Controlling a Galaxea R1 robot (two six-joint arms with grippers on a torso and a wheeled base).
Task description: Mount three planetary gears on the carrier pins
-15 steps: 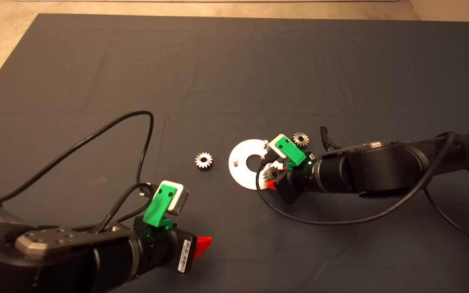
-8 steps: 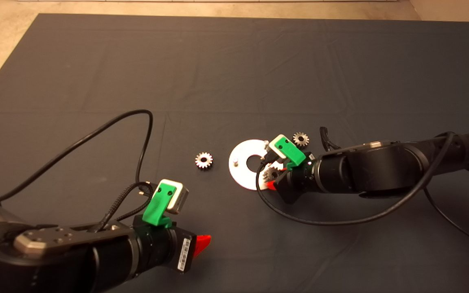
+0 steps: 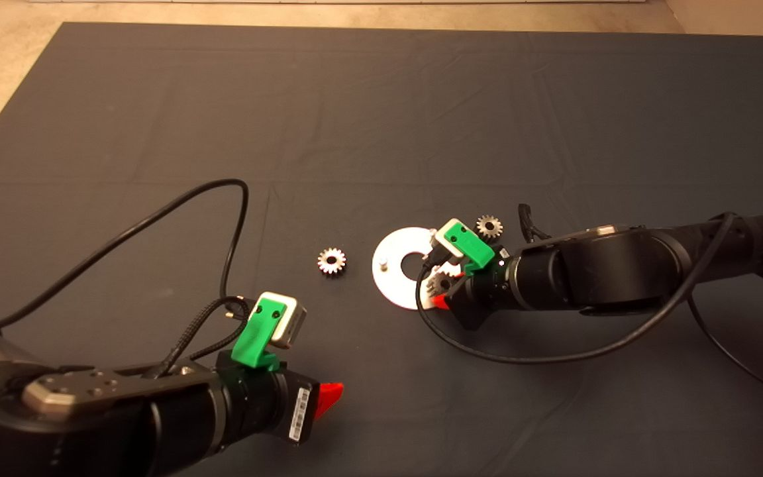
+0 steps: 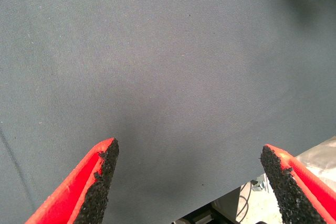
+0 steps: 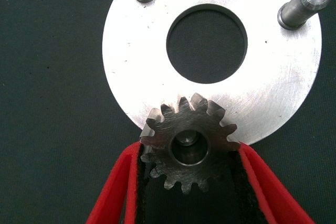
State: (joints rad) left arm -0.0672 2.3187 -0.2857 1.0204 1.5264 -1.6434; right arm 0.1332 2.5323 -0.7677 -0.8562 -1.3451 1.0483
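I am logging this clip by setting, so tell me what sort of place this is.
Most likely a robotics lab bench set up for assembly trials. A dark mat covers the table. On it lie only a metal carrier disc with pins and small loose gears. The right tool holds one gear over a pin.

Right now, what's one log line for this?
right gripper | shut on gear | over third pin, unseated | left gripper open, idle

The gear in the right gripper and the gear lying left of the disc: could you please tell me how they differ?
The gripped gear sits between the right gripper's fingers at the carrier disc's rim, a pin top showing through its bore. The loose gear lies flat on the mat, clear of the disc and untouched. Both are small toothed metal gears with round bores.
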